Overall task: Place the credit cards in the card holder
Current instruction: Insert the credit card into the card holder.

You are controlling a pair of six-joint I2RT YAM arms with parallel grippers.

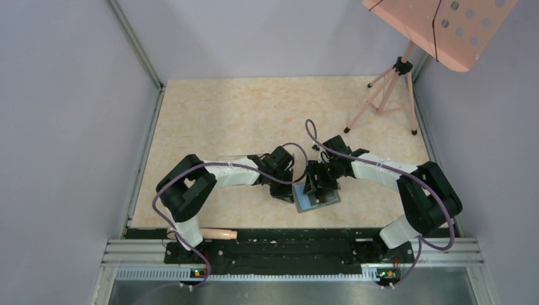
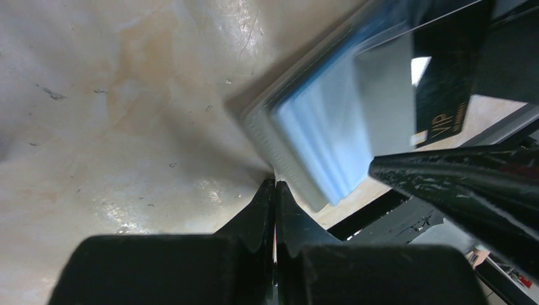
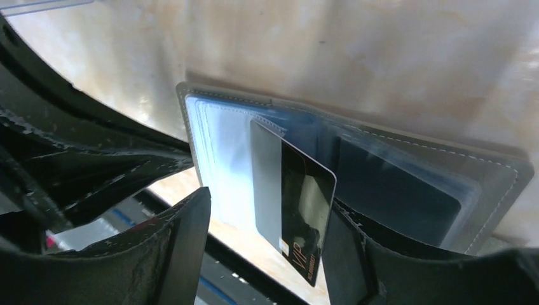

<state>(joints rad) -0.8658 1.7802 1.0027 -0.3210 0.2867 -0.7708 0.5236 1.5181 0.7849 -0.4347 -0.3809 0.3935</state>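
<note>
The card (image 3: 306, 203), black, sits part-way in a pocket (image 3: 232, 165) of the open wallet (image 3: 492, 166), which lies flat on the table (image 3: 381, 51). The right gripper (image 3: 267, 210) straddles it, jaws apart and not pinching; the left gripper (image 2: 274, 190), closed on nothing, has its tips at the wallet's edge. The step should go best with that edge pinned and the card pushed squarely along the pocket.

- Card holder (image 3: 407, 184): gray bifold, lying open and flat, blue-gray inside up, about 5 o'clock of centre in the top view.
- Credit card (image 3: 308, 210): black, gold "VIP" lettering, partly tucked in a sleeve, jutting toward 6 o'clock.
</note>
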